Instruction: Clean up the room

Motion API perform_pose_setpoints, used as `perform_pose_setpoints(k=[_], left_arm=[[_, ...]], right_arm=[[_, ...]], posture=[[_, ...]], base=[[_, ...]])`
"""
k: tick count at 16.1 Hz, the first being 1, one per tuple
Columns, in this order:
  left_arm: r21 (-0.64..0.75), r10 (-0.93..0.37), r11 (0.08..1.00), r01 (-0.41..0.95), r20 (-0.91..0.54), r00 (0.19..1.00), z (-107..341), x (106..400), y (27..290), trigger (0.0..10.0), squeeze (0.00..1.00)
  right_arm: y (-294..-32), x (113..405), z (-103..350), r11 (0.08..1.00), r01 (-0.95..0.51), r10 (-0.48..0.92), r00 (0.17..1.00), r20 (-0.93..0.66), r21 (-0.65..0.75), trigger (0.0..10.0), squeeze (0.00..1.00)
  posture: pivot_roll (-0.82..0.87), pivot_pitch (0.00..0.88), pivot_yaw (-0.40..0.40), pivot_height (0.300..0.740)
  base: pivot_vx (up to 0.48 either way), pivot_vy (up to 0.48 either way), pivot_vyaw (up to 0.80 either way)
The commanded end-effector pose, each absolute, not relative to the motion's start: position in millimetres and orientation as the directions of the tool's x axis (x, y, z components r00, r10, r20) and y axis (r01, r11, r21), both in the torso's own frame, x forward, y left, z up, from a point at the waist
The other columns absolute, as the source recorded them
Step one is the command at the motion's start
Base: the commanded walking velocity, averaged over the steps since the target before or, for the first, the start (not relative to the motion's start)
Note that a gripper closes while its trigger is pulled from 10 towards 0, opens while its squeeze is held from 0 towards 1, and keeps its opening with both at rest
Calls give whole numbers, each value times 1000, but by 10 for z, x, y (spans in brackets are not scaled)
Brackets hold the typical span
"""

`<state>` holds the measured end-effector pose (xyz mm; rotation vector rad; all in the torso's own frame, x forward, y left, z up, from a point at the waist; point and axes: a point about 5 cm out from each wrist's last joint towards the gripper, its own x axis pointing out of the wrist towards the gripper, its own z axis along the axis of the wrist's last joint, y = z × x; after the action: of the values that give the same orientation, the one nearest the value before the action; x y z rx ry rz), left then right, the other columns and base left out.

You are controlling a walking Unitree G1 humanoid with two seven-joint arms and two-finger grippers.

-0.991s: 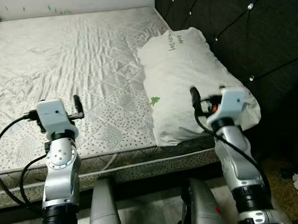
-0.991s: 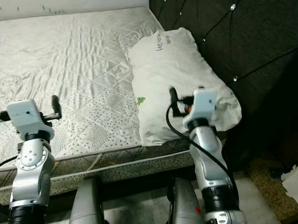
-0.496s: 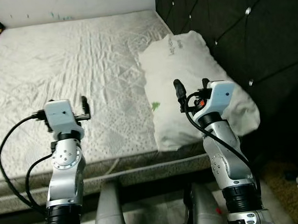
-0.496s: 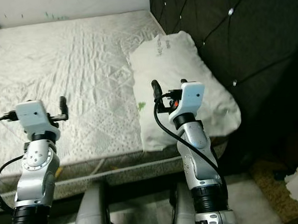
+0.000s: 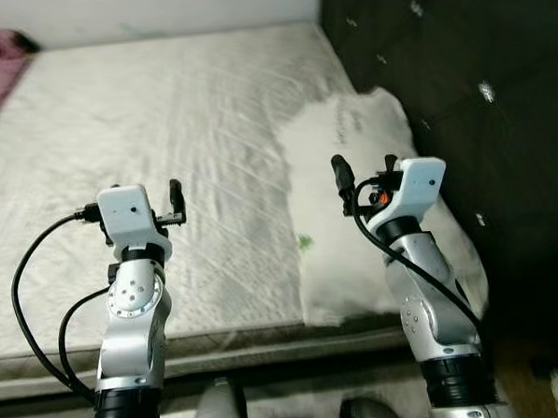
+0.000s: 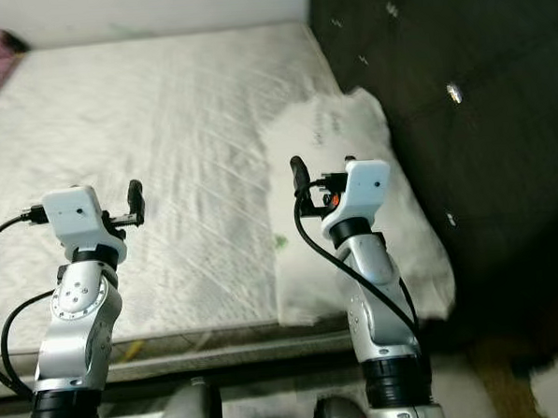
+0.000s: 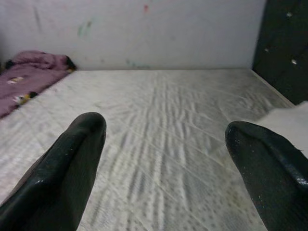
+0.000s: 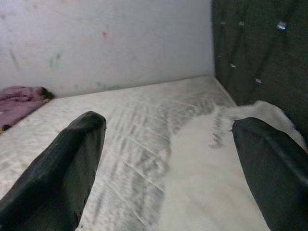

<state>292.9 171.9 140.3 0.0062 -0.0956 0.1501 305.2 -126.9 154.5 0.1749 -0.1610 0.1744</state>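
White pillow (image 5: 372,204) on the bed (image 5: 144,132) — probably soft and light; pinch a corner. Left gripper (image 7: 163,159) and right gripper (image 8: 168,163) — both spread wide, empty.

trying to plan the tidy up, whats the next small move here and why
Probably reach the right gripper down toward the white pillow. Its fingers are open and it hovers well above the pillow, which lies by the dark headboard with a corner past the mattress edge. The left gripper is open over bare mattress.
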Motion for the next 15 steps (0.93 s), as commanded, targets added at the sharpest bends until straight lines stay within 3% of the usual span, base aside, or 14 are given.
perform_pose_setpoints(k=[1, 6, 15], left_arm=[[4, 146, 989, -147, 85, 986, 1401, 2913, 1735, 10000, 0], [61, 135, 988, -139, 73, 988, 1391, 2910, 1711, 10000, 0], [-1, 99, 995, -99, 36, 994, 1298, 2829, 1672, 10000, 0]], right_arm=[[-1283, 3034, 1555, 972, -175, 147, 974, 173, 159, 10000, 0], [-1337, 3015, 1504, 980, -140, 120, 982, 144, 141, 10000, 0], [-1405, 2936, 1345, 991, -73, 65, 995, 72, 109, 10000, 0]], posture=[[21, 0, 55, 740], [20, 0, 45, 740], [10, 0, 25, 740]], base=[[0, 0, 0], [0, 0, 0], [0, 53, 0]])
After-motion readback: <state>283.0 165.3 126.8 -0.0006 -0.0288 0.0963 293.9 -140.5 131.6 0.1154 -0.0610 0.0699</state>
